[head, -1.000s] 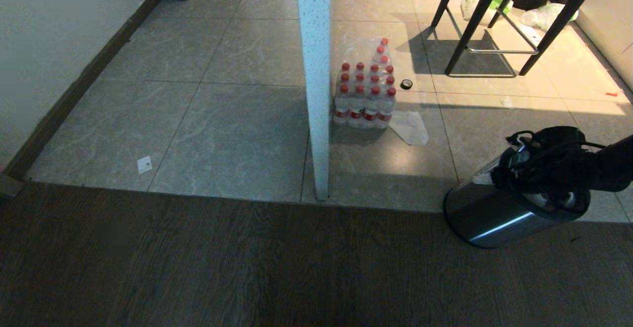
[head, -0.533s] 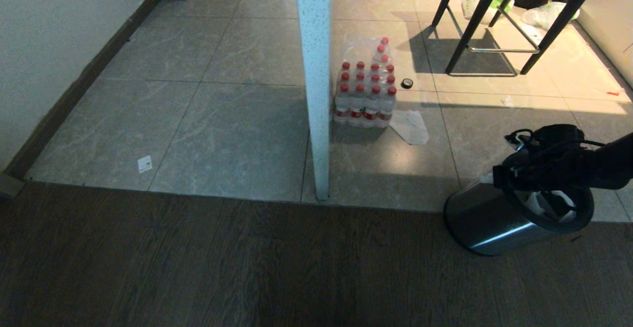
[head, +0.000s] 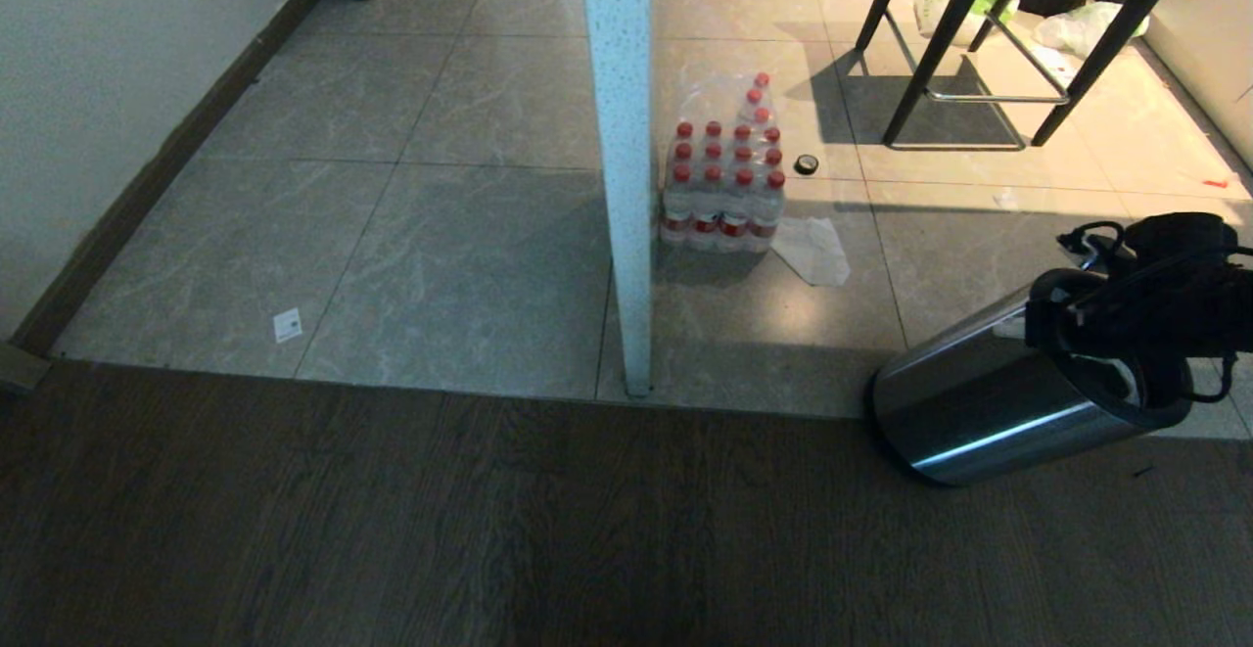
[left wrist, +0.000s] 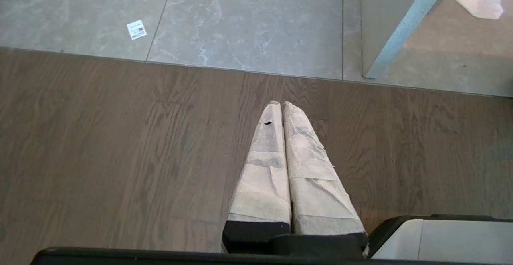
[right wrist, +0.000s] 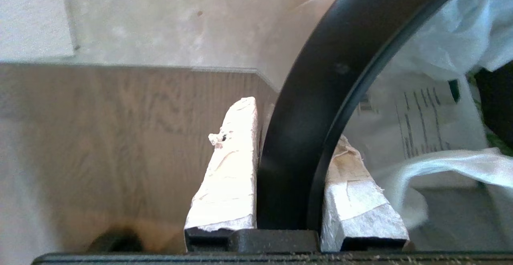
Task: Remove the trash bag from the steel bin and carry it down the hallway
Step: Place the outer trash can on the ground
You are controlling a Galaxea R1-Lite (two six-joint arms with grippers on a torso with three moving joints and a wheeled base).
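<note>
step: grabbing at the bin mouth, bag not out yet
right gripper [right wrist: 292, 185]: clamped on the black rim ring of the shiny round steel bin [head: 989, 402], one finger outside, one inside
bin: tilted on the floor, at the tile/wood edge
thin white printed trash bag [right wrist: 425, 120]: inside the bin
left gripper [left wrist: 282, 114]: together, idle over wood floor
next: likely let go of the rim, pinch bag plastic, pull out

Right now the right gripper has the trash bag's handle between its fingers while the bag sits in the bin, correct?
No. In the right wrist view the right gripper clamps the steel bin's black rim; the trash bag lies inside, ungripped.
</note>
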